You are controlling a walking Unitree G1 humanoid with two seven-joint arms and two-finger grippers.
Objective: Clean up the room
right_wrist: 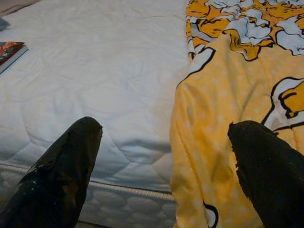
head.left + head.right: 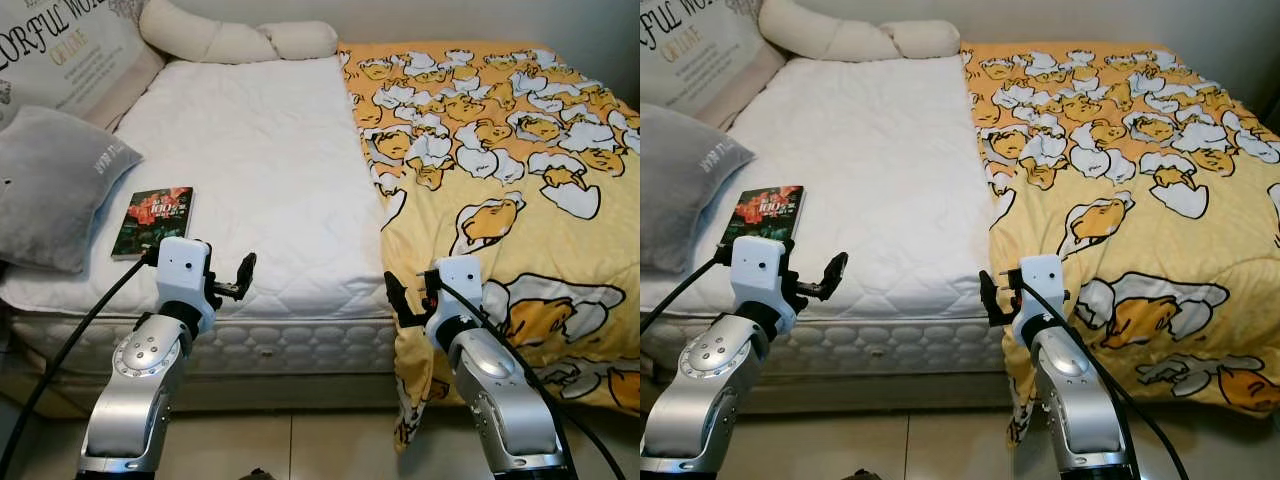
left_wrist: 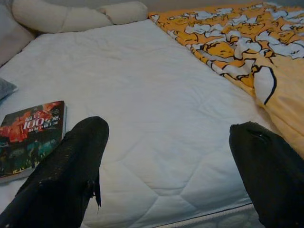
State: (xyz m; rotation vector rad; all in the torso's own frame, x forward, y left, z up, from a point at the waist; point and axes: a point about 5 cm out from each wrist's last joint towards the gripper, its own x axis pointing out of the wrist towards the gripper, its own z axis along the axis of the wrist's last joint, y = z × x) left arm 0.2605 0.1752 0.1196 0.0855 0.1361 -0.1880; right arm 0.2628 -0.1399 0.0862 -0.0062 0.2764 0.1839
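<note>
One book (image 2: 153,221), one grey pillow (image 2: 52,185), one yellow blanket (image 2: 500,160); left pincer (image 3: 171,156) and right pincer (image 1: 166,156) both wide, empty.

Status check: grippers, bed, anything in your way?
Left gripper open, empty, at the mattress edge. Right gripper open, empty, at the blanket's hanging edge. Book lies on the mattress near the grey pillow. Nothing blocking.

Yellow blanket (image 2: 500,150) with white-and-orange egg cartoons; white quilted mattress (image 2: 250,170); grey pillow (image 2: 50,185); book (image 2: 152,221) perhaps red-and-green.
</note>
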